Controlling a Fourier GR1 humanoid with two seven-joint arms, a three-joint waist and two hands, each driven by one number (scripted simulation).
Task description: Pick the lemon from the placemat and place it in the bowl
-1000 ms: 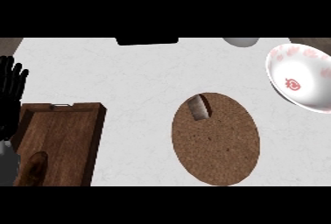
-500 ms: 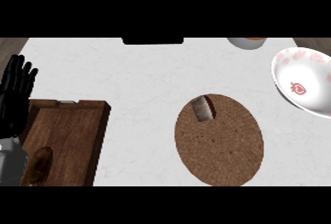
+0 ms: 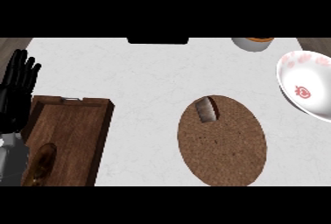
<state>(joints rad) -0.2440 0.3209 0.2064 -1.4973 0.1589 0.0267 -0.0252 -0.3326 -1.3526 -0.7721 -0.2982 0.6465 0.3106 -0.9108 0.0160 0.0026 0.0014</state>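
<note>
While the left hand (image 3: pixel 18 89) rested open at the left edge, fingers up, the right hand stayed unseen. A greyish-brown object (image 3: pixel 207 109) lay on the oval brown placemat (image 3: pixel 223 142), well apart from the white bowl (image 3: pixel 304 87).

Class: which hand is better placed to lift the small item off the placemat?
Probably right, though it is out of view: placemat and bowl lie right of centre, while the open left hand rests far left, beyond the wooden board.

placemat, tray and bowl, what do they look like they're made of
The placemat looks like cork or coarse woven fibre: matte brown with a speckled grain. The tray looks like dark wood, with lengthwise grain streaks and a raised rim. The bowl looks like glazed ceramic: smooth white with red printed motifs.
</note>
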